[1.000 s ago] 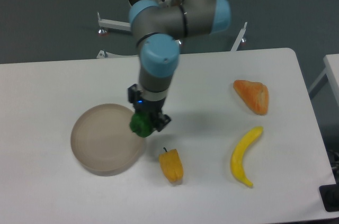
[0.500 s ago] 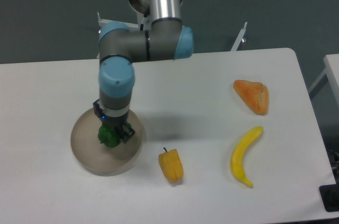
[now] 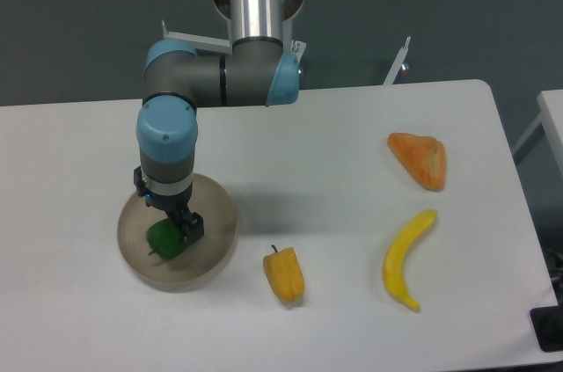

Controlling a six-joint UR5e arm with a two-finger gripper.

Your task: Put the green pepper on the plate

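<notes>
The green pepper (image 3: 162, 238) is a small glossy dark-green lump on the left half of the plate (image 3: 215, 240), a round beige-grey dish at the table's left. My gripper (image 3: 174, 233) points straight down over the plate and is wide open. One black finger (image 3: 193, 226) shows on the pepper's right side, while the other is hidden behind it. The pepper rests on the plate's surface.
A yellow-orange bell pepper (image 3: 284, 274) lies just right of the plate. A banana (image 3: 405, 258) and an orange wedge-shaped piece (image 3: 420, 159) lie at the right. The arm's elbow (image 3: 220, 82) hangs above the table's back left.
The arm swung left, carrying the green pepper from the plate's right rim to the plate's left half, came lower and let go of it. The other items have not moved.
</notes>
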